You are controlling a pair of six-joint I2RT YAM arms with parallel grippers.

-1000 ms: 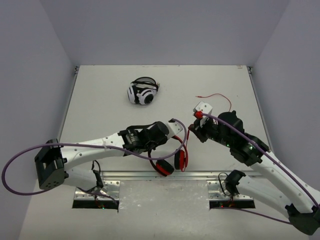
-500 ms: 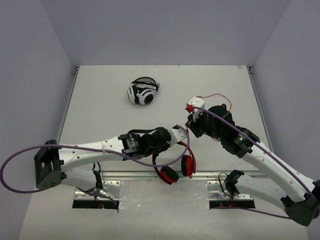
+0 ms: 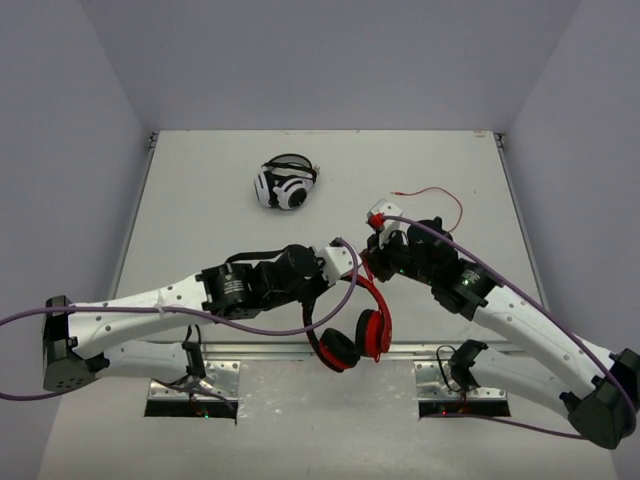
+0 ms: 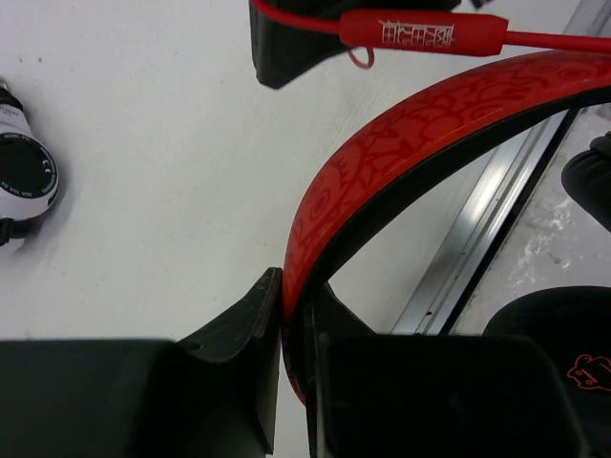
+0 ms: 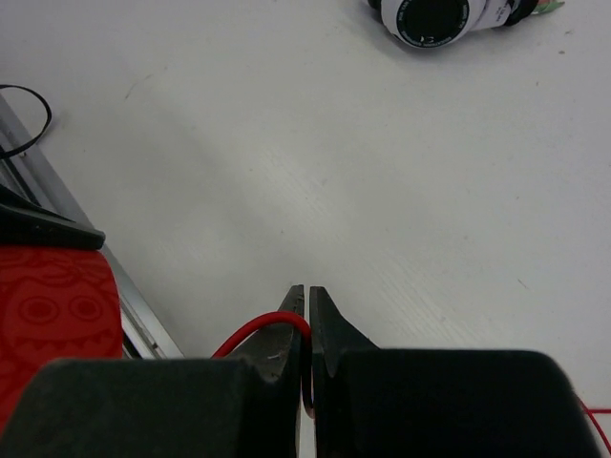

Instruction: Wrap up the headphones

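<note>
The red headphones (image 3: pixel 365 322) hang above the near table edge, ear cups (image 3: pixel 340 350) low, headband arching up. My left gripper (image 4: pixel 298 291) is shut on the red headband (image 4: pixel 382 153), seen close in the left wrist view. The thin red cable (image 3: pixel 432 193) trails across the table at the right; its inline remote (image 4: pixel 420 34) shows at the top of the left wrist view. My right gripper (image 5: pixel 307 296) is shut on a loop of the red cable (image 5: pixel 258 332), just right of the headband in the top view (image 3: pixel 378 222).
Black-and-white headphones (image 3: pixel 285 184) lie at the back centre of the white table (image 3: pixel 200 200), also in both wrist views (image 4: pixel 24 176) (image 5: pixel 439 17). A metal rail (image 3: pixel 260 350) runs along the near edge. Grey walls close in both sides.
The left arm has raised the headphones and tilted them, ear cups still at the near edge. The right gripper has moved left and down with the cable.
</note>
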